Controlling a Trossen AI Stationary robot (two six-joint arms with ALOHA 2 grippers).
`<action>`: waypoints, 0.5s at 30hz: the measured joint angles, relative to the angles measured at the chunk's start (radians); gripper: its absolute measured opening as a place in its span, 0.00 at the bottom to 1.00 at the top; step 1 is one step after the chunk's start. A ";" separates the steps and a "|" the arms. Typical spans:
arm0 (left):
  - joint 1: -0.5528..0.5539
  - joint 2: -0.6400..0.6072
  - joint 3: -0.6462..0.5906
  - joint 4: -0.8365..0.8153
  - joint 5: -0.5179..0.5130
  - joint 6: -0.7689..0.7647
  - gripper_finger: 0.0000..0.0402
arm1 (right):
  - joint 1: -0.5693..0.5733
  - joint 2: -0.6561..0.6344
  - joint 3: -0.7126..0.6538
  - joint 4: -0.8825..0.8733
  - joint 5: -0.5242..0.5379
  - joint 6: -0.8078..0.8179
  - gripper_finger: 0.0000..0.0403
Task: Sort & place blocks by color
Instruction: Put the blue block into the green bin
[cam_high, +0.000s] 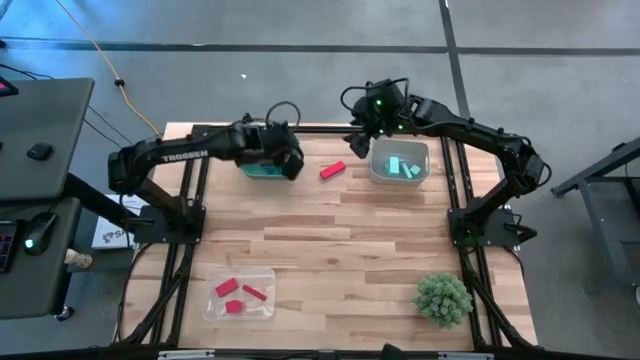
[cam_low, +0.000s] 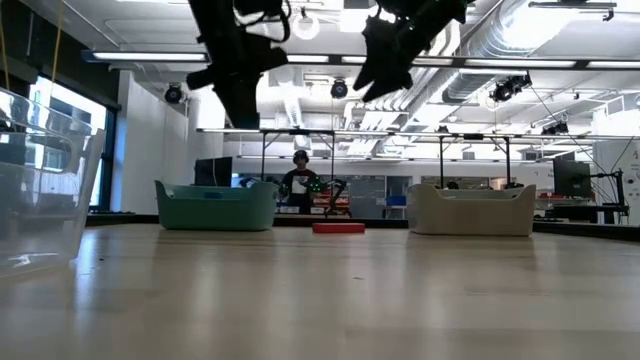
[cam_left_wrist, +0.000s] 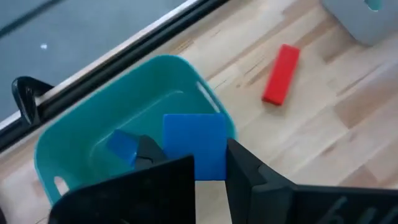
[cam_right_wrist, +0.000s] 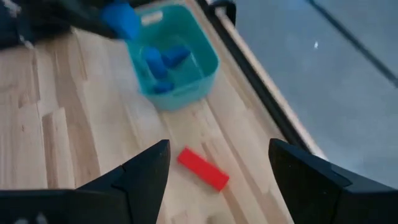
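Note:
My left gripper (cam_left_wrist: 194, 158) is shut on a blue block (cam_left_wrist: 194, 140) above the teal bin (cam_left_wrist: 93, 130), at the bin's edge toward the table's middle (cam_high: 262, 170). Another blue block (cam_left_wrist: 121, 146) lies inside that bin. A red block (cam_high: 332, 170) lies flat on the table between the teal bin and the grey bin (cam_high: 400, 165), which holds light teal blocks. My right gripper (cam_right_wrist: 217, 152) hangs open above the table beside the grey bin's left far corner (cam_high: 360, 143), with nothing between its fingers; the red block (cam_right_wrist: 203, 168) lies below it. My left gripper pinches the blue block between its two fingers, on two opposite sides (cam_left_wrist: 219, 155). The fingers slant downward from the table's left. The block is lifted clear, over the teal bin's rim.
A clear bin (cam_high: 240, 293) with red blocks stands near the front left. A spiky green plant ball (cam_high: 443, 298) sits at the front right. The wooden table's middle (cam_high: 340, 240) is bare. A person (cam_low: 300, 185) shows in the room behind the table.

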 joint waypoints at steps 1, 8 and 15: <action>0.026 0.001 0.000 0.002 0.025 0.023 0.01 | 0.000 0.000 0.000 0.019 0.000 0.000 0.65; 0.157 0.024 0.000 0.005 0.140 0.132 0.01 | 0.000 0.000 0.000 0.132 0.000 -0.012 0.66; 0.222 0.062 0.000 -0.032 0.180 0.167 0.01 | 0.000 0.016 0.000 0.208 0.001 -0.079 0.65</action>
